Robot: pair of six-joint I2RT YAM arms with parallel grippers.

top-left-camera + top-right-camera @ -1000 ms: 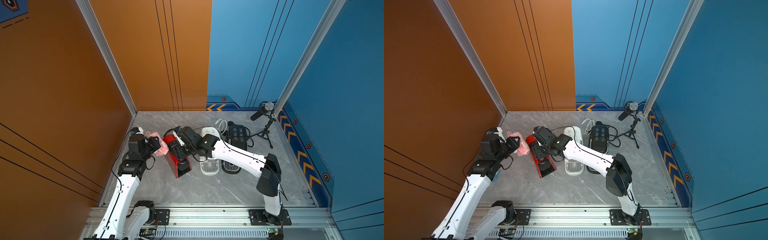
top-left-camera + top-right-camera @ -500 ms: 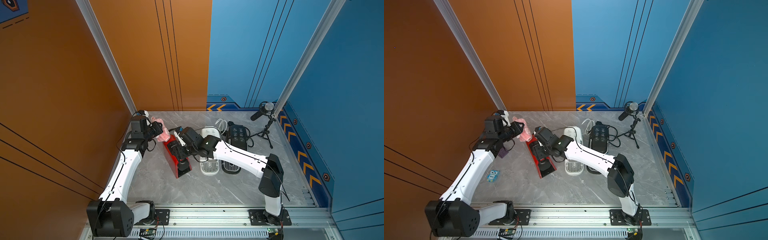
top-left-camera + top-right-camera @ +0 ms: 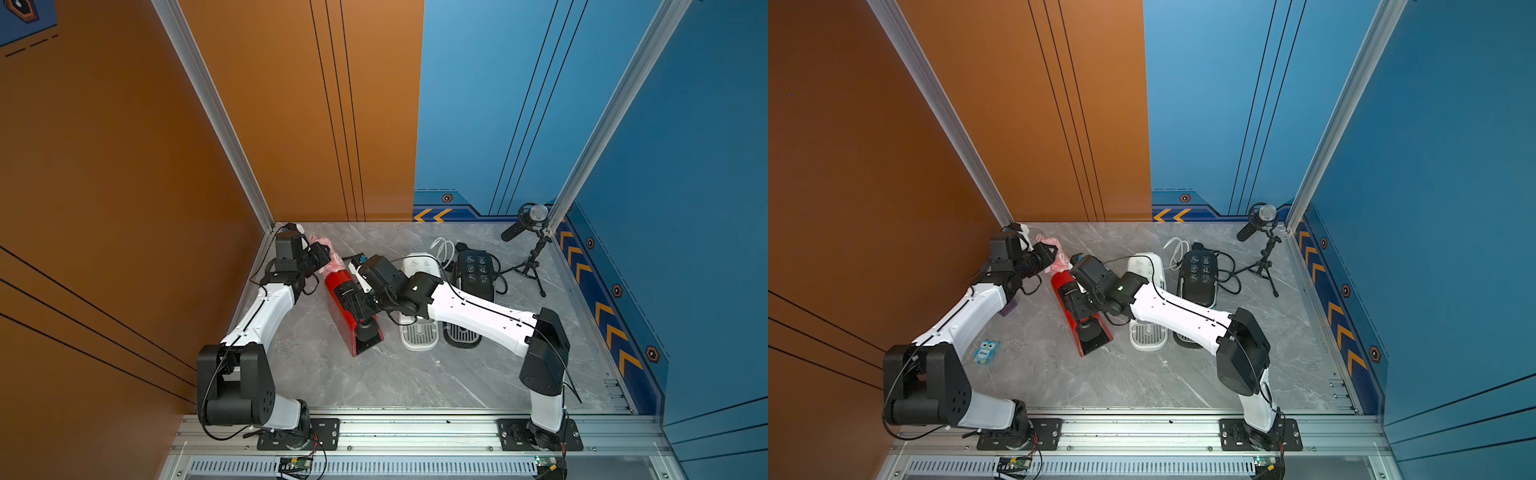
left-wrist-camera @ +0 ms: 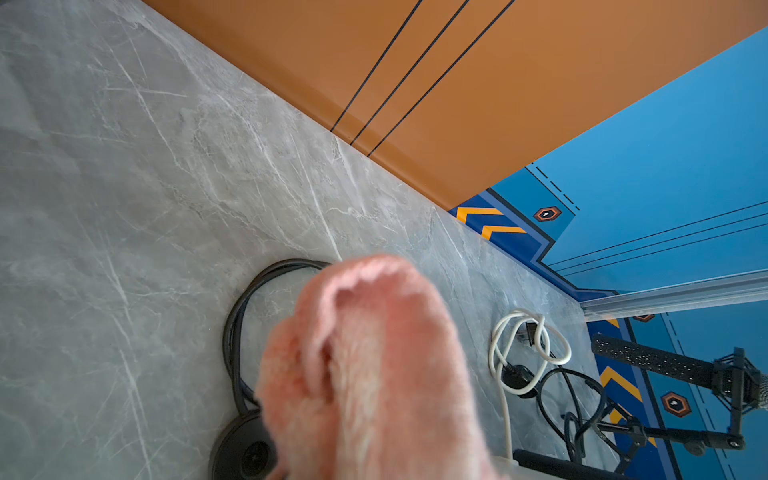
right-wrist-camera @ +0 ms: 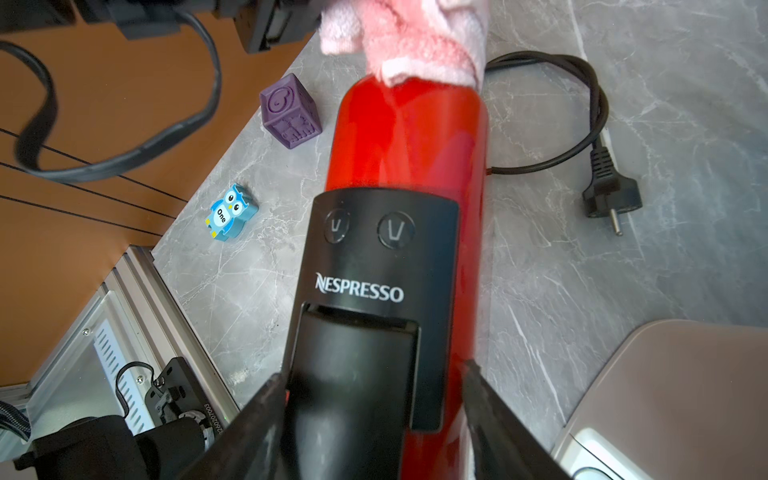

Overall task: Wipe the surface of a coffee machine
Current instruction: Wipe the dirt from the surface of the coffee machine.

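A red and black Nespresso coffee machine (image 3: 341, 297) (image 3: 1065, 300) (image 5: 409, 137) stands on the grey marble table, turned at an angle. My right gripper (image 3: 360, 305) (image 5: 372, 376) is shut on the coffee machine, one finger pressed on each side near its black front. My left gripper (image 3: 325, 256) (image 3: 1054, 253) is shut on a pink cloth (image 3: 335, 262) (image 3: 1063, 259) (image 4: 365, 374) (image 5: 415, 45). The cloth rests on the machine's rear red end. In the left wrist view the cloth hides the jaws.
A white coffee machine (image 3: 419, 266) and a black one (image 3: 476, 268) stand right of the red one, with loose cables. A microphone on a tripod (image 3: 528, 222) is at the back right. A purple block (image 5: 291, 110), a blue owl block (image 5: 230, 212) and a plug (image 5: 611, 199) lie nearby.
My left arm has carried the pink cloth from the machine's left side toward the back wall, onto its rear end. The right gripper and the machine have stayed put.
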